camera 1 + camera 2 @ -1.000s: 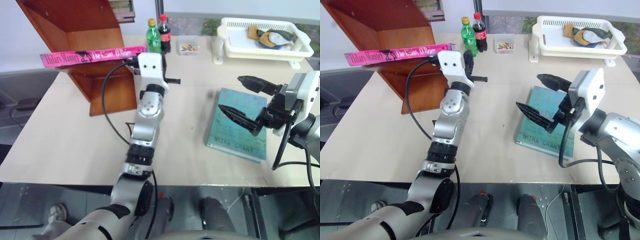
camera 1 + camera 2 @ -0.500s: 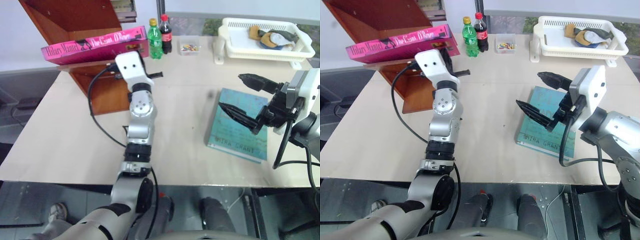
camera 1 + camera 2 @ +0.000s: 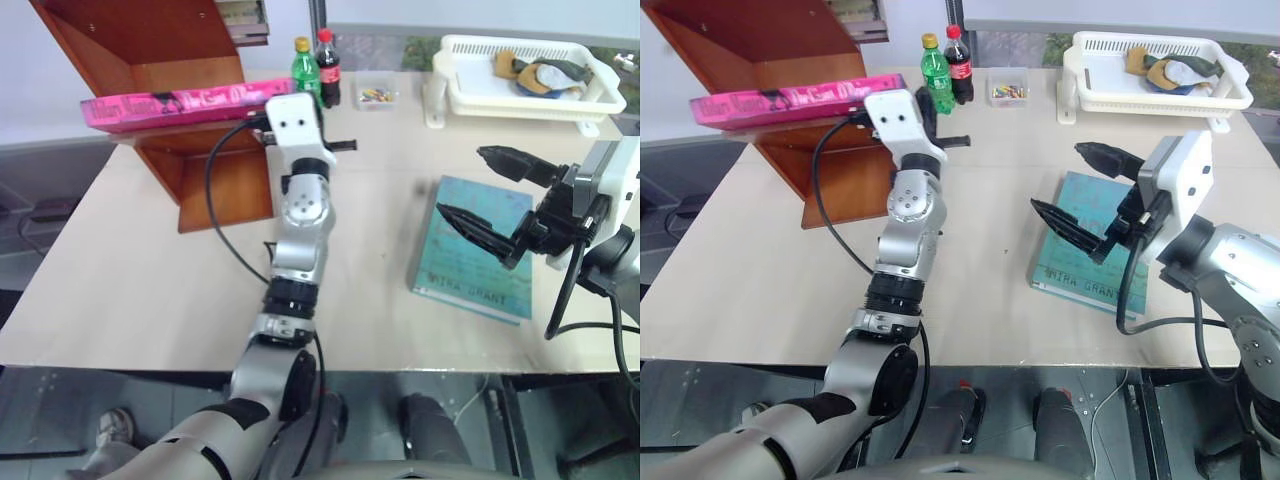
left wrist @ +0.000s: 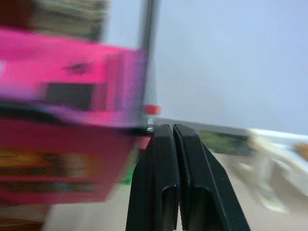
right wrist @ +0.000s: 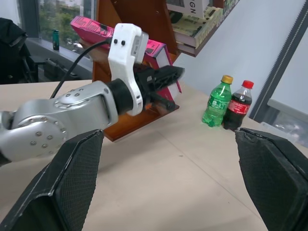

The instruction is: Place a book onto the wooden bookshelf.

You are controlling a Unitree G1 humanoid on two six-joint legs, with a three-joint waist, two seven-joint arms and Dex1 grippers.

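Pink book [image 3: 175,101], seemingly on edge, spine sideways across bookshelf [image 3: 170,60]

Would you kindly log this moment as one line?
pink book: on edge on wooden bookshelf board | left gripper: shut beside it | right gripper: open above teal book

Several books show, among them one pink book [image 3: 170,100] and one teal book [image 3: 478,250]. Two bottles [image 3: 317,68] stand by one white basket [image 3: 520,95].

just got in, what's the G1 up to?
Shelving a book. The pink book stands on edge on a board of the wooden bookshelf, one end sticking out past it. The left end effector is shut, right beside the book. The right end effector hangs open above a teal book on the table.
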